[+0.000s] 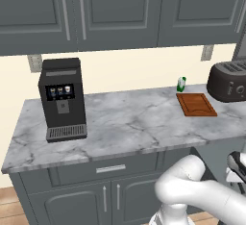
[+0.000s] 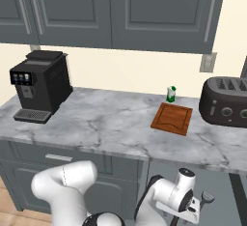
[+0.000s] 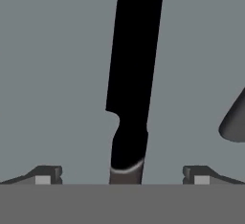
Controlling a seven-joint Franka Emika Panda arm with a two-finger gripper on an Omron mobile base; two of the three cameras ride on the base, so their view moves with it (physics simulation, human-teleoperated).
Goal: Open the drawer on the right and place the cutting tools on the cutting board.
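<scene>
The slim black knife (image 3: 134, 65) lies on the plain grey floor of the drawer (image 3: 52, 74), its handle toward me. My gripper (image 3: 122, 175) is open and straddles the handle, with one fingertip (image 3: 45, 175) well clear on each side. A grey rounded shape (image 3: 234, 120) at the right edge may be the peeler-like tool; a small forked grey head (image 2: 207, 198) shows beside my hand below the counter. The reddish-brown cutting board (image 1: 196, 105) (image 2: 172, 118) lies bare on the marble counter next to the toaster.
A dark toaster (image 1: 228, 81) (image 2: 224, 105) stands right of the board, and a small green-and-white bottle (image 1: 181, 83) (image 2: 171, 94) behind it. A black coffee machine (image 1: 61, 99) (image 2: 38, 85) is at the counter's left. Upper cabinets hang above.
</scene>
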